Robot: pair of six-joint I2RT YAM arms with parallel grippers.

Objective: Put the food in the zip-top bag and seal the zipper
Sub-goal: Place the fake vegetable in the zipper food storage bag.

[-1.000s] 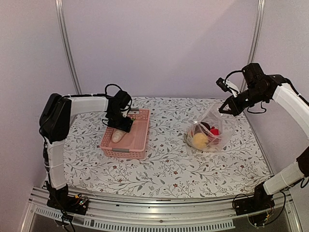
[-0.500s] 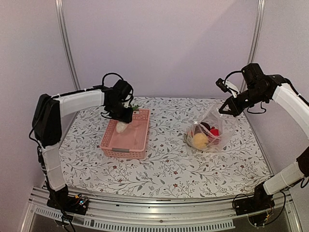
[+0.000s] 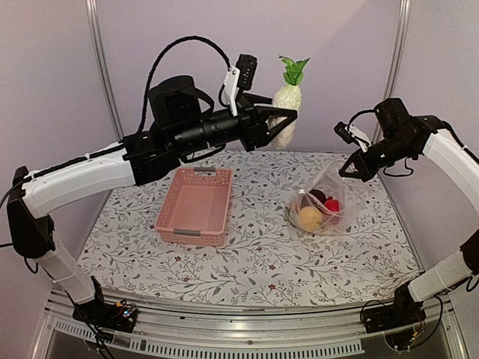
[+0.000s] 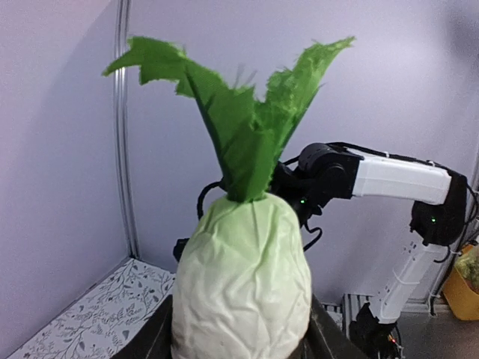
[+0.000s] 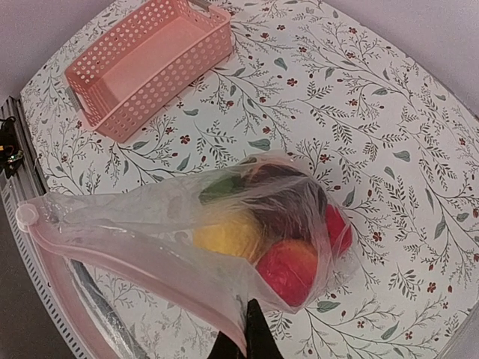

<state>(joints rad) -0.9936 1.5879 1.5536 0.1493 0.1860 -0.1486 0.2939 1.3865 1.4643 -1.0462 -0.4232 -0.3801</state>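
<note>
Flowered worktop [image 3: 254, 262] below, the white radish [image 3: 285, 112] has left the pink basket [image 3: 194, 208] and now hangs high in the air, clamped by the left fingers [image 3: 263, 120], that arm stretched level toward the bag [image 3: 329, 198]. Meanwhile the right fingers [image 3: 349, 169] stay pinched shut on the bag's lifted mouth edge; the radish looks last to go in.

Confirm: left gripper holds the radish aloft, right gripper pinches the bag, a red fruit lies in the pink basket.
One error: the top view shows the pink basket holding nothing. The left gripper holds the radish aloft; the right gripper pinches the bag.
</note>
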